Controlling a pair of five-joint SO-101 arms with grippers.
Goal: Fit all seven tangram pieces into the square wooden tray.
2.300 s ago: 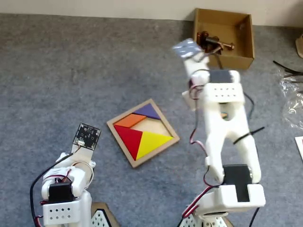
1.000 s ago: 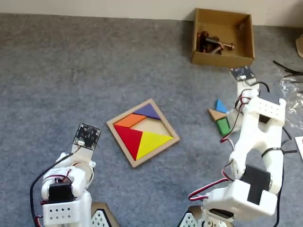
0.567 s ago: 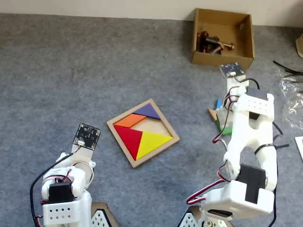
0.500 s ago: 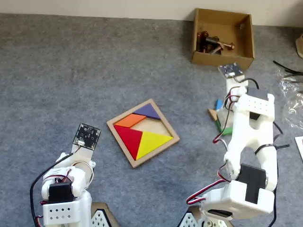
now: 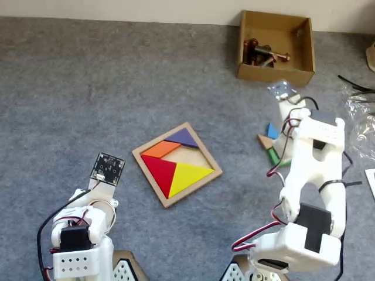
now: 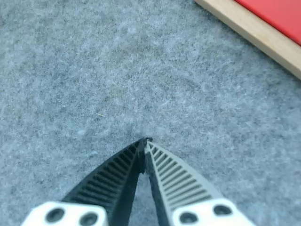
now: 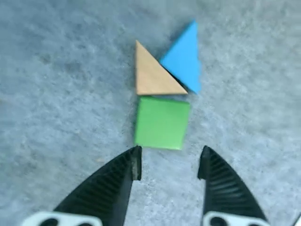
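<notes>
Left gripper [image 6: 145,141]: fingers pressed together, holding nothing, over bare carpet [image 6: 84,66], with the tray rim near.
Tray [image 5: 194,189]: centre of the high view, flat on the carpet, turned so that one corner points to the top of the frame.
Pieces in tray: red triangle [image 5: 161,171] at the lower left, yellow triangle [image 5: 188,175] at the lower right, orange piece [image 5: 161,148] at the upper left, purple triangle [image 5: 183,137] at the top corner. A bare wooden gap [image 5: 192,156] lies at the upper right.
Loose pieces: blue triangle [image 7: 183,56], tan triangle [image 7: 153,75] and green square [image 7: 162,121], clustered right of centre in the high view, well apart from the tray. The tan triangle touches the blue one and lies just beside the green square.
Right gripper [image 7: 170,153]: fingers spread, holding nothing, tips just short of the green square.
Box [image 5: 272,73]: upper right of the high view, holding small brown items.
</notes>
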